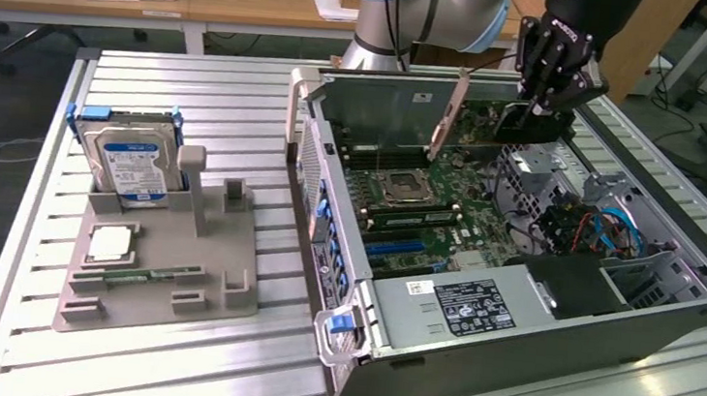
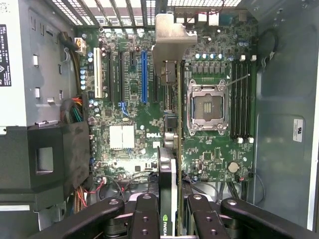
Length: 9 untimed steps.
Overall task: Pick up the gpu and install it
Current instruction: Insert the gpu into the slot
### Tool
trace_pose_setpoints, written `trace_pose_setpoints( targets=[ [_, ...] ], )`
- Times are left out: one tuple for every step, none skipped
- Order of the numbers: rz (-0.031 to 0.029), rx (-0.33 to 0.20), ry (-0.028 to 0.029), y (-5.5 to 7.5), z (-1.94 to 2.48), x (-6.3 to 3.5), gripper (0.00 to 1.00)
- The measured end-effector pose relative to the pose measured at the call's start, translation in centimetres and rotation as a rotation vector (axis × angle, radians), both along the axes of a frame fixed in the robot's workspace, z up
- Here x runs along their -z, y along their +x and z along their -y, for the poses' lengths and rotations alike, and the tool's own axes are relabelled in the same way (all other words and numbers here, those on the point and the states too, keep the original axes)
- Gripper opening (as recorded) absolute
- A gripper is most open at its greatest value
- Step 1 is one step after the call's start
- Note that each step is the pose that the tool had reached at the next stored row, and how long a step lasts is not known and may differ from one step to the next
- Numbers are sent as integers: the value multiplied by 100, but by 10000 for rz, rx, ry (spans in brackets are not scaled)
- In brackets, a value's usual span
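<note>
With the hand (image 1: 538, 99) clamped on the gpu (image 1: 516, 126), best to go slow. Held up on its thin edge over the open computer case (image 1: 653, 324), at about one o'clock in the exterior view. Not in any slot yet. Line up the bottom edge with one of the long slots (image 2: 144, 77) on the green board (image 2: 129, 99). No tilting. Thin green card, black block on one side, shiny silver bracket (image 2: 172, 40) at the far end.
</note>
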<state>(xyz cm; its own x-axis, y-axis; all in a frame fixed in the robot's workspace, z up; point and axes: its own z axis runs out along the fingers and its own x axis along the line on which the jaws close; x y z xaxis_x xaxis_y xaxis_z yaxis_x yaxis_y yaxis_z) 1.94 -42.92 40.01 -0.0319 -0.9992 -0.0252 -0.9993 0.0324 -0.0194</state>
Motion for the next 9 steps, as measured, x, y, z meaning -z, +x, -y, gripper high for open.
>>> trace_pose_setpoints(
  targets=[
    [0,0,1,0,0,0,27],
    [1,1,0,0,0,1,27],
    [1,1,3,-2,0,7,27],
    [2,2,5,-5,0,20,27],
    [1,2,2,-8,0,33,27],
    [1,0,1,-9,0,46,27],
    [0,0,1,-11,0,59,27],
    [1,-1,2,-12,0,71,27],
    [0,-1,-1,-12,0,72,27]
  ],
)
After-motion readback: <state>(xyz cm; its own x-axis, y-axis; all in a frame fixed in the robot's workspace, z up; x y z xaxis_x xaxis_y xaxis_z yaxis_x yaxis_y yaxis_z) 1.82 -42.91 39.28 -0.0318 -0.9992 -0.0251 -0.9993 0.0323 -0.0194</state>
